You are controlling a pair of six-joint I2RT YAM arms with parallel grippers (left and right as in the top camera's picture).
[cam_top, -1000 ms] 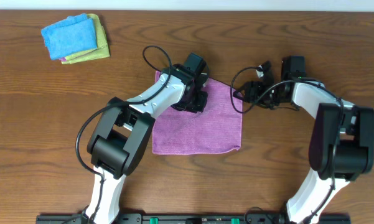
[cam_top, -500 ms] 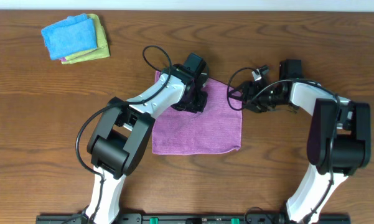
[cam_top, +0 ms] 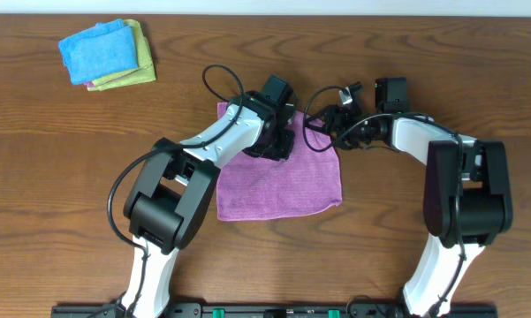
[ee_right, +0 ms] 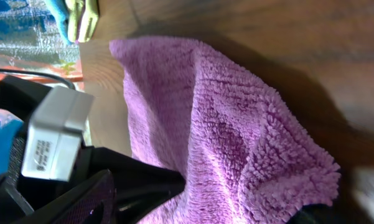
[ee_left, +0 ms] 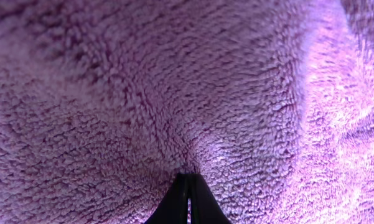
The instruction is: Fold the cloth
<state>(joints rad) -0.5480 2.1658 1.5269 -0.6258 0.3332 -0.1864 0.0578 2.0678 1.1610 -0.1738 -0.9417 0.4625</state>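
Observation:
The purple cloth lies spread on the wooden table, rumpled along its far edge. My left gripper stands on the cloth's far part, shut, its tips pinching the fuzzy fabric, which puckers around them. My right gripper is at the cloth's far right corner. Its jaws are open, and the raised corner sits between the left finger and the right finger. No white tag shows.
A bright blue cloth lies on a yellow-green one at the far left of the table. Black cables loop above both wrists. The left arm's body sits close beside my right gripper.
My right gripper has moved left onto the cloth's far right corner and opened wider; that corner has bunched up. The left gripper has stayed in place, still shut.

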